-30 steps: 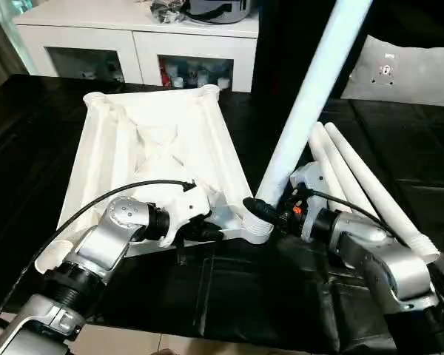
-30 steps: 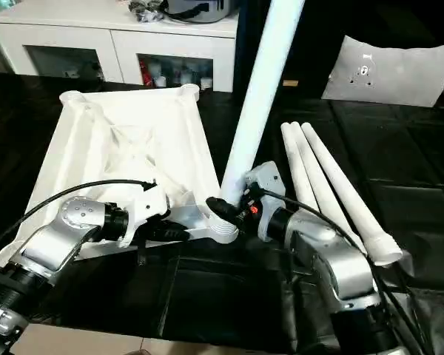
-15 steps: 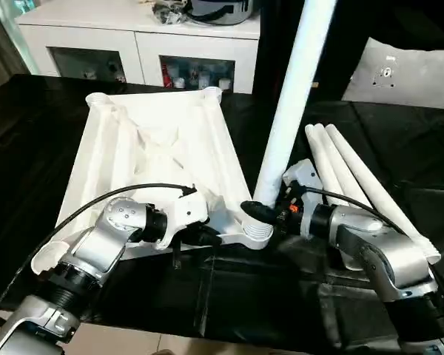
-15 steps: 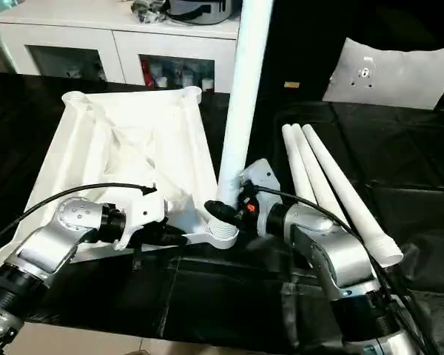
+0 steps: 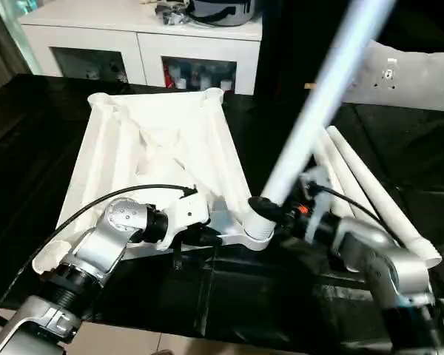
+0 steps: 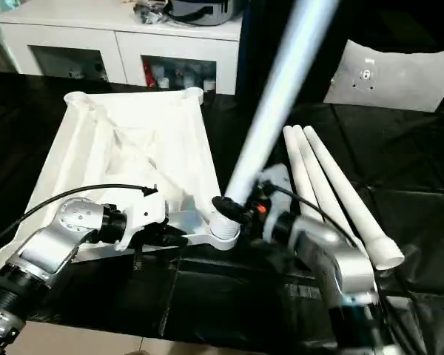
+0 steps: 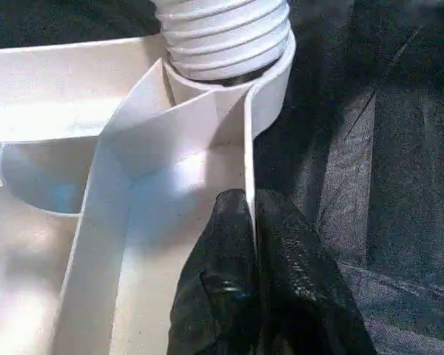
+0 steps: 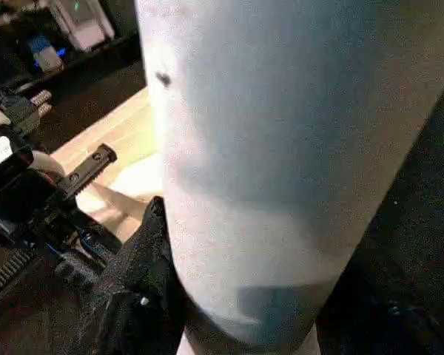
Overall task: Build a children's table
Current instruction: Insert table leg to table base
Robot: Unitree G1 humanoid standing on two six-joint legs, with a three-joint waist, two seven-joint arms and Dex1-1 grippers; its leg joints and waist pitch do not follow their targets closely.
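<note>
- My left pincer (image 7: 253,244) pinches the tabletop (image 5: 159,148) rim beside the near corner socket (image 5: 256,229).
- My right pincer (image 5: 270,212) grips the leg (image 5: 322,111) (tilted) — threaded end in that socket.

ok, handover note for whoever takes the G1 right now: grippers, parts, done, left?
Left gripper: shut on the rim of the table top, beside the near corner socket, holding it in place.
Right gripper: shut on the leg, low on its shaft. The leg's threaded end sits at that socket and the leg leans to the robot's right, not upright.
Table top lies ribbed side up on the black surface. Three spare legs lie side by side on the right.
Done: no leg visibly seated yet.
Left: straighten and seat this leg, then fit the other three.
</note>
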